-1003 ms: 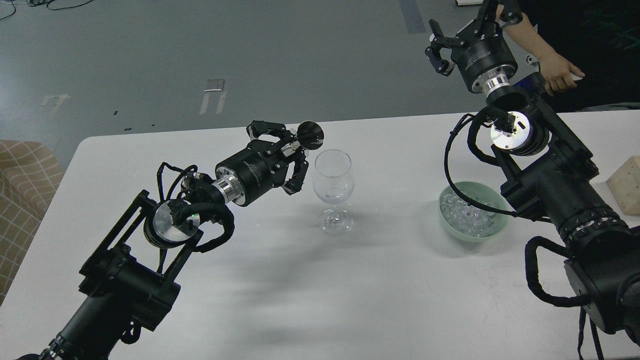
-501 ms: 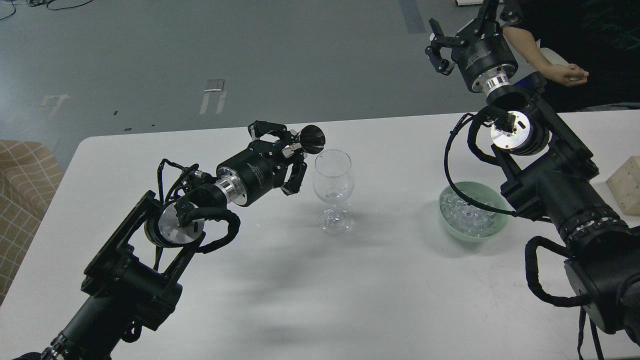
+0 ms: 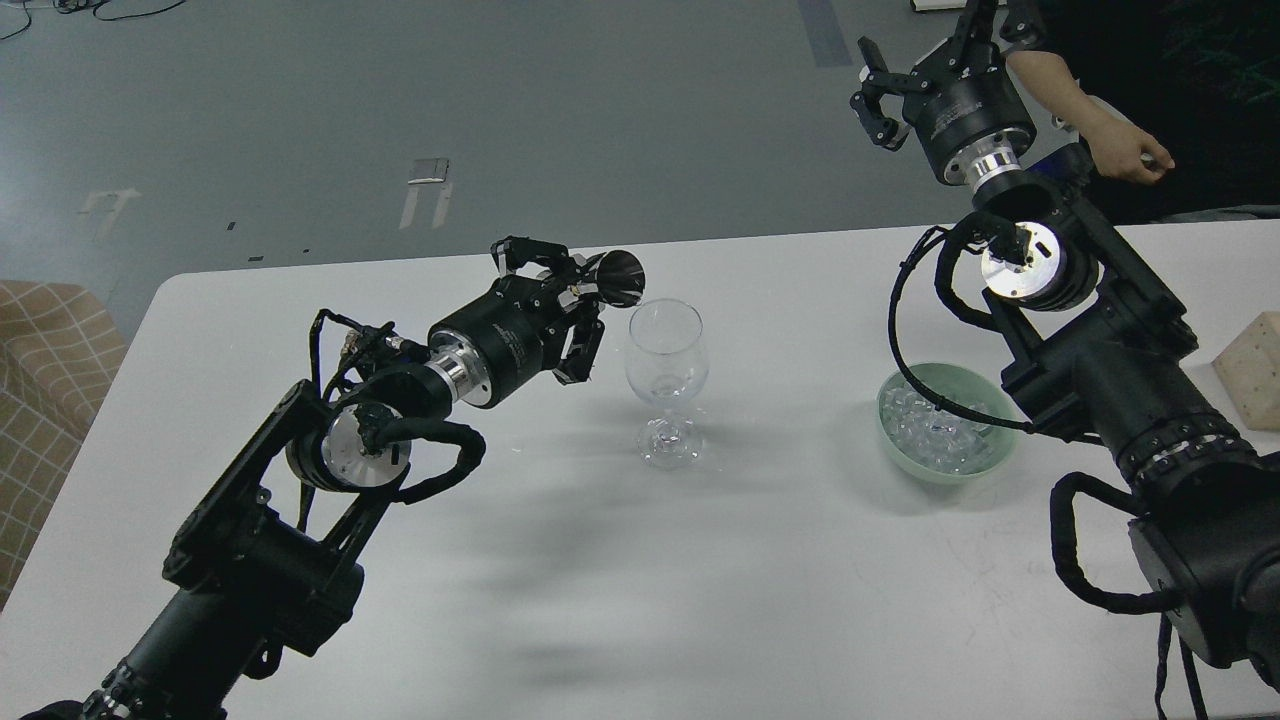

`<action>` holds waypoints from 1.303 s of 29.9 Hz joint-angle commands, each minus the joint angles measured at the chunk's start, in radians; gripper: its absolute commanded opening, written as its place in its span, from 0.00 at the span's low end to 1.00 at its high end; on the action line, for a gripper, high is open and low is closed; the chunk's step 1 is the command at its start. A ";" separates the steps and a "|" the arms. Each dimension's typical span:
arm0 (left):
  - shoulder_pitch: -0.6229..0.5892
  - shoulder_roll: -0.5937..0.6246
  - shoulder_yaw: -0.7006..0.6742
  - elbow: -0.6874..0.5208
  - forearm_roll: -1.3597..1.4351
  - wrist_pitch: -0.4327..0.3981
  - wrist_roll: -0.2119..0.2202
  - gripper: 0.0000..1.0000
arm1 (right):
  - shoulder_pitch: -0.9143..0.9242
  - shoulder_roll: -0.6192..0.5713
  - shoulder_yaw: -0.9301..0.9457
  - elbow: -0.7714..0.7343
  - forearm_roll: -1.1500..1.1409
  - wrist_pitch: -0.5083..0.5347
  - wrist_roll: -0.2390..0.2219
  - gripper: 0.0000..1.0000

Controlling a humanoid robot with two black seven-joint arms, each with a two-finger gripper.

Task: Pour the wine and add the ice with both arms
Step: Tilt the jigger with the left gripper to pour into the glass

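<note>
Left gripper (image 3: 570, 290), clenched on a small metal cup (image 3: 617, 277) tipped at the wine glass (image 3: 667, 375) rim just beside it, is far nearer than the released right gripper (image 3: 905, 85), raised well beyond the bowl of ice (image 3: 940, 432) right of the glass.

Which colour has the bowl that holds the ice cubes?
The bowl is pale green, seen in the head view, the only one given.

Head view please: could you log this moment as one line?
left gripper: shut on metal cup, tipped beside glass | right gripper: open, raised | ice: in bowl
</note>
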 commanded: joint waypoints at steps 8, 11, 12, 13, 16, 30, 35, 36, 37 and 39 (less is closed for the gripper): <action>-0.010 0.000 0.000 -0.005 0.051 -0.005 -0.001 0.00 | 0.000 0.000 0.002 0.000 0.000 0.000 0.000 1.00; -0.010 0.000 0.000 -0.008 0.063 -0.006 -0.003 0.00 | 0.000 0.000 0.002 -0.002 0.000 0.000 0.000 1.00; -0.010 0.000 0.000 -0.008 0.067 -0.006 -0.003 0.00 | 0.000 0.000 0.002 -0.002 0.000 0.000 0.000 1.00; -0.010 0.000 0.000 -0.008 0.074 -0.009 -0.003 0.00 | 0.000 0.000 0.002 -0.002 0.000 0.000 0.000 1.00; -0.010 0.000 0.000 -0.009 0.087 -0.019 -0.004 0.00 | 0.000 0.000 0.002 -0.002 0.000 0.000 0.000 1.00; -0.022 0.000 0.000 -0.014 0.156 -0.046 -0.039 0.00 | 0.000 0.000 0.002 -0.002 0.000 0.000 0.000 1.00; -0.022 0.002 0.000 -0.017 0.179 -0.060 -0.052 0.00 | 0.000 0.000 0.002 -0.002 0.000 0.000 0.000 1.00; -0.022 0.002 0.000 -0.018 0.178 -0.063 -0.055 0.00 | 0.002 0.000 0.002 -0.002 0.000 0.000 0.000 1.00; -0.022 0.002 0.000 -0.018 0.178 -0.063 -0.059 0.00 | 0.002 0.000 0.002 -0.002 0.000 0.000 0.000 1.00; -0.024 0.003 0.000 -0.018 0.179 -0.063 -0.064 0.00 | 0.002 0.000 0.002 -0.002 0.000 0.000 0.000 1.00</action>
